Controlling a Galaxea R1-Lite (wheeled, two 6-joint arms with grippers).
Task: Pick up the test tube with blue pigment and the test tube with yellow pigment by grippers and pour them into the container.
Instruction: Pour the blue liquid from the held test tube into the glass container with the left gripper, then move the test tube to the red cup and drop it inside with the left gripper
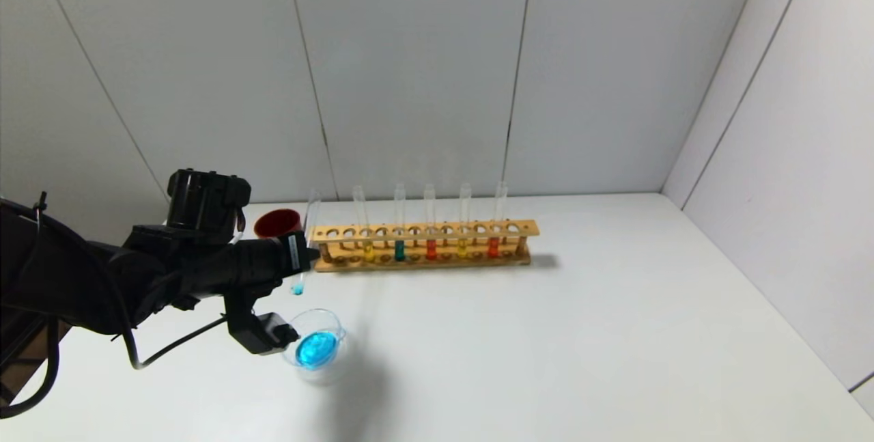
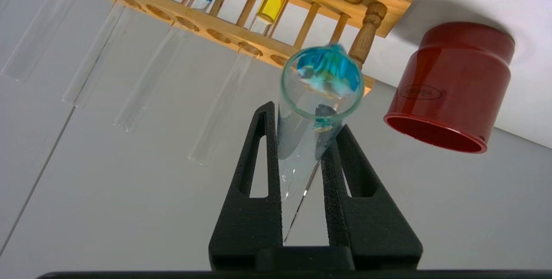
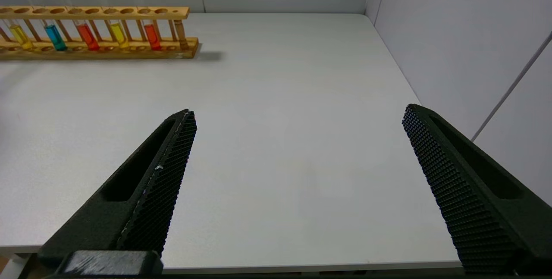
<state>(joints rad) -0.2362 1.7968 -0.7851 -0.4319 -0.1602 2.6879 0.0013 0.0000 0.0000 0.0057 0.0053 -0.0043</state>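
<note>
Already blue pools in the glass container (image 1: pixel 317 346). Left gripper (image 1: pixel 300 254) clamps the blue-pigment test tube (image 1: pixel 305 244) upright above it, near the rack's (image 1: pixel 423 230) end, likely for reslotting. Right gripper (image 3: pixel 297 184) gapes idle.

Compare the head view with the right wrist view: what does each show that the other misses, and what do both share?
Head view only: the left gripper shut on the slim glass test tube with blue pigment, the clear glass container holding blue liquid, and the dark red cup.
Right wrist view only: the open right gripper, over bare table.
Both: the wooden test tube rack and white table.
</note>
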